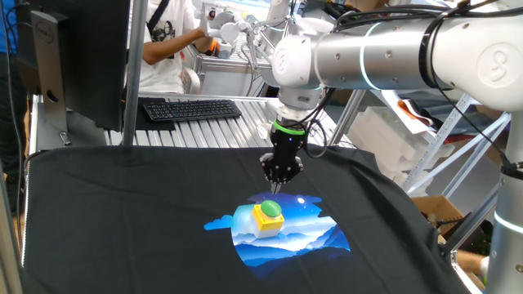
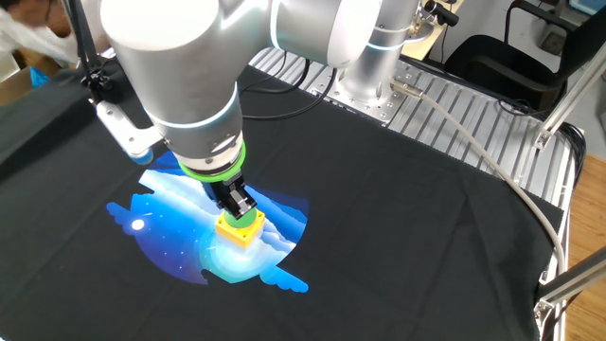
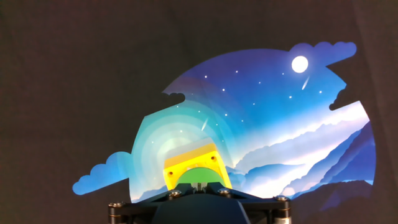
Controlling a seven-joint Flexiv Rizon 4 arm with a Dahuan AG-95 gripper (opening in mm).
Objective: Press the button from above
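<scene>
The button (image 1: pixel 268 210) is a green dome cap on a yellow box (image 1: pixel 267 223). The box stands on a blue night-sky print (image 1: pixel 302 237) on the black cloth. My gripper (image 1: pixel 276 186) points straight down, just above and slightly behind the cap, with its fingertips together in a point. In the other fixed view the gripper (image 2: pixel 244 210) covers only the top of the cap and the rest shows above the yellow box (image 2: pixel 239 231). In the hand view the green cap (image 3: pixel 198 176) and the yellow box (image 3: pixel 191 160) sit right at the finger base at the bottom centre.
The black cloth (image 1: pixel 122 220) covers the table. A keyboard (image 1: pixel 189 109) and a monitor (image 1: pixel 82 57) stand at the back, with a person (image 1: pixel 167 41) behind. The arm's base and cables (image 2: pixel 426 104) lie on the slotted metal top.
</scene>
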